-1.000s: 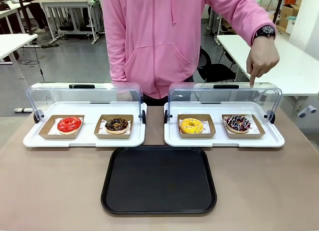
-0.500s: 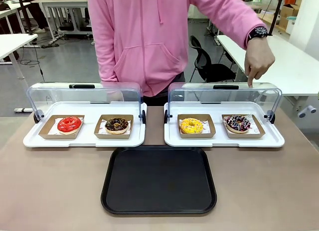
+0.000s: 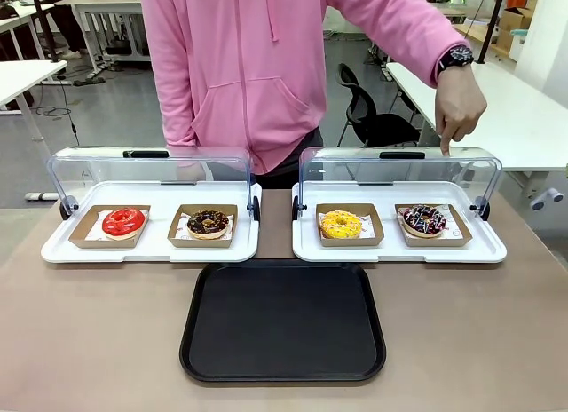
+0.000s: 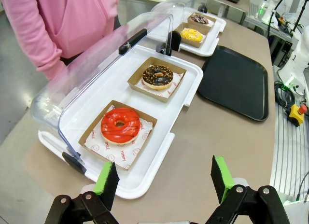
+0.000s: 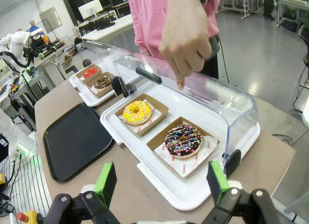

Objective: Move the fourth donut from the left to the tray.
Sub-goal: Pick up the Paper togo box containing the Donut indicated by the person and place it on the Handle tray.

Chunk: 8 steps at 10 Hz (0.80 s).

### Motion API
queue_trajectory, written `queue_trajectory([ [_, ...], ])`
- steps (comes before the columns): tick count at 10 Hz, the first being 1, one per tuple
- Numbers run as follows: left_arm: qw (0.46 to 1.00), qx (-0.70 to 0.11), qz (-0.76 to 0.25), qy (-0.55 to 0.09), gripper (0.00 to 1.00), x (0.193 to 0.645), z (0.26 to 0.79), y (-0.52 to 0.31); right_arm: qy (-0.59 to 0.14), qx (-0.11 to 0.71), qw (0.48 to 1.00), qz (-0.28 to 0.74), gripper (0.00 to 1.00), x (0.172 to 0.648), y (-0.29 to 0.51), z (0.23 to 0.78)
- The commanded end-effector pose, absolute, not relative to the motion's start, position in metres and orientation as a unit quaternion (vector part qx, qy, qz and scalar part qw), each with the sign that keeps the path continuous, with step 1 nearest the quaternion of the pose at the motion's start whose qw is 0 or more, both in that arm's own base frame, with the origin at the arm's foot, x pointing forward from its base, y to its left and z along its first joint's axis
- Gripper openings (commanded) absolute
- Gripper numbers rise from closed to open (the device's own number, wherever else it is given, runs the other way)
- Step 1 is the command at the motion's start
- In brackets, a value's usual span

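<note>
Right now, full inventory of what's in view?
Table: 1, brown, under everything.
Black tray: 1, black, centre, nearest the robot.
White trays: 2, white, clear lids raised, behind the black tray.
Cardboard holders: 4, brown, two per white tray.
Red donut: 1, red, far left.
Crumb donut: 1, chocolate, second from left.
Yellow donut: 1, yellow, third.
Sprinkle donut: 1, dark chocolate, far right.
Person's hand: 1, pointing down at the right lid.
Left tool: 1, black, green pads, open, facing left tray.
Right tool: 1, same colours, open, facing right tray.
</note>
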<state>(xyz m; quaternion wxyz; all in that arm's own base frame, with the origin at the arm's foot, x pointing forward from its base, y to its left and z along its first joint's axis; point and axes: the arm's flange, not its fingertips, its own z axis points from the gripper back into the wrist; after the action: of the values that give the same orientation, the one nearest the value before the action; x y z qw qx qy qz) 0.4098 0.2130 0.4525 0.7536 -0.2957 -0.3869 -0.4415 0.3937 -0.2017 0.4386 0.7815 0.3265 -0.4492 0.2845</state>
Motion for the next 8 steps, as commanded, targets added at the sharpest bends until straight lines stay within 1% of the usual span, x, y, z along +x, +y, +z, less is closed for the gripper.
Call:
queue_trajectory([
  [1,0.754,-0.298,-0.440,-0.387,1.00,0.409,0.453,0.213,-0.461,0.327,0.774,0.288,1.00,0.396,-0.201,0.439],
  [3,0.754,-0.298,-0.440,-0.387,1.00,0.409,0.453,0.213,-0.461,0.327,0.774,0.288,1.00,0.396,-0.201,0.439],
  [4,0.754,-0.298,-0.440,-0.387,1.00,0.409,0.453,0.213,-0.449,0.326,0.781,0.284,1.00,0.394,-0.202,0.439],
  [5,0.754,-0.298,-0.440,-0.387,1.00,0.409,0.453,0.213,-0.425,0.290,0.790,0.334,1.00,0.402,-0.182,0.442],
  [8,0.754,-0.298,-0.440,-0.387,1.00,0.409,0.453,0.213,-0.364,0.193,0.794,0.448,1.00,0.422,-0.133,0.443],
])
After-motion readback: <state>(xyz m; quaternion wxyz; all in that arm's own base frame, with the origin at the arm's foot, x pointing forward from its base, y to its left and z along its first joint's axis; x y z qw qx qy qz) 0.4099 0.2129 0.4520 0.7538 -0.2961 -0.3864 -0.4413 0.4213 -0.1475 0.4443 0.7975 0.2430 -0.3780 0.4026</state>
